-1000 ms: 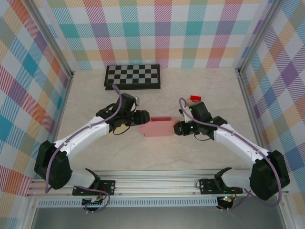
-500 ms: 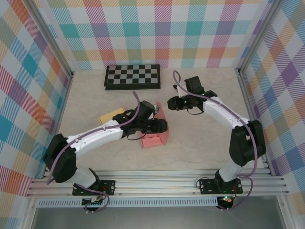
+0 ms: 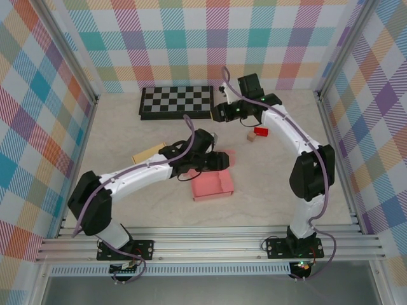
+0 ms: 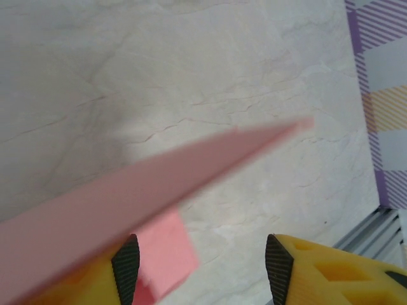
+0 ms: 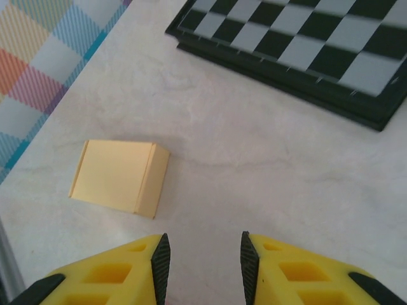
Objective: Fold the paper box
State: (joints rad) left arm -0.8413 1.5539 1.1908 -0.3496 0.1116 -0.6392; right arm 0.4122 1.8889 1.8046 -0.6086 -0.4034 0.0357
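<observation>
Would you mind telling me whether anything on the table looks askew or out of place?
The pink paper box is only half folded: one flap stands raised and loose beside the left gripper, whose fingers are apart. Nothing looks spilled.

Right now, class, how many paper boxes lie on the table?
2: the pink box in the middle, and the closed yellow box left of it. Others may be hidden.
</observation>
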